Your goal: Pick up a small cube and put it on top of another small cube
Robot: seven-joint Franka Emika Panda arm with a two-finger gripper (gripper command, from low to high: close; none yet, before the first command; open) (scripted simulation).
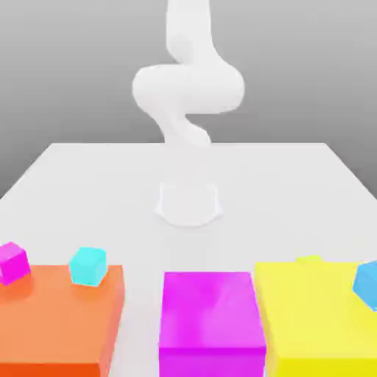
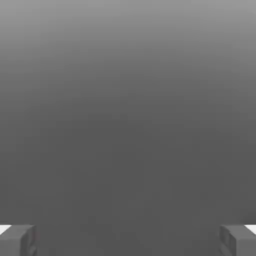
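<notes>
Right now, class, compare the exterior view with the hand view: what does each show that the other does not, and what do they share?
Only the exterior view shows the white table, the arm, three big blocks, orange, magenta and yellow, and the small cubes: magenta and cyan on the orange block, blue on the yellow block, and a lime yellow-green cube peeking behind the yellow block. Only the hand view shows the end effector, its fingers wide apart with nothing between. Both share only the plain grey background.

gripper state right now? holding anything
Gripper: open, jaws spread wide apart, nothing between them.
</notes>
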